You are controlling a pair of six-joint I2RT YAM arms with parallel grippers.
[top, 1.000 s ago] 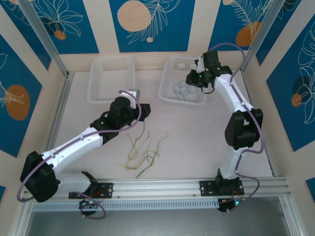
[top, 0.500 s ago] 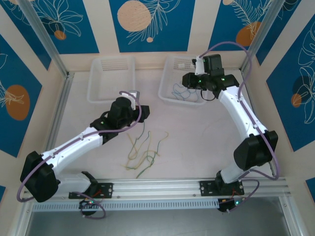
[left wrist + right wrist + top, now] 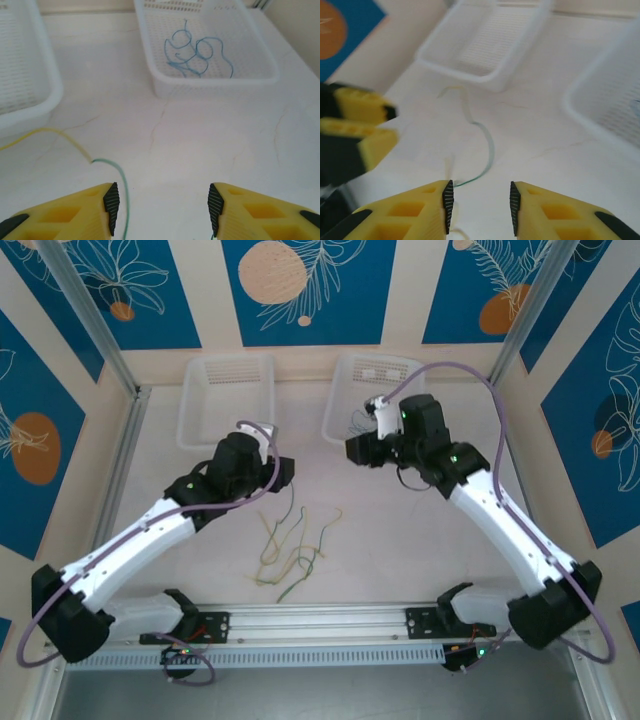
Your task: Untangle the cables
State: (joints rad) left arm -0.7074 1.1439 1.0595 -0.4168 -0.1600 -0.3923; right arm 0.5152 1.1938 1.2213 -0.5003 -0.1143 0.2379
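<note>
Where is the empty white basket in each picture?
Top camera: empty basket at the table's back, left of middle.
Left wrist: empty basket along the left edge.
Right wrist: empty basket at the top middle.
Shared landmark: the second basket holding the blue cable, right beside it.

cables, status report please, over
Left gripper open, empty. Right gripper open, empty. Blue cables in right basket; yellow and green cables bunched on table. Nothing blocking them.

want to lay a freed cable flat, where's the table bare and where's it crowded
Bare: the table between the yellow and green cables and the right arm, and the strip between the left basket and right basket. Crowded: the cable pile itself, and the right basket with its blue cables.
</note>
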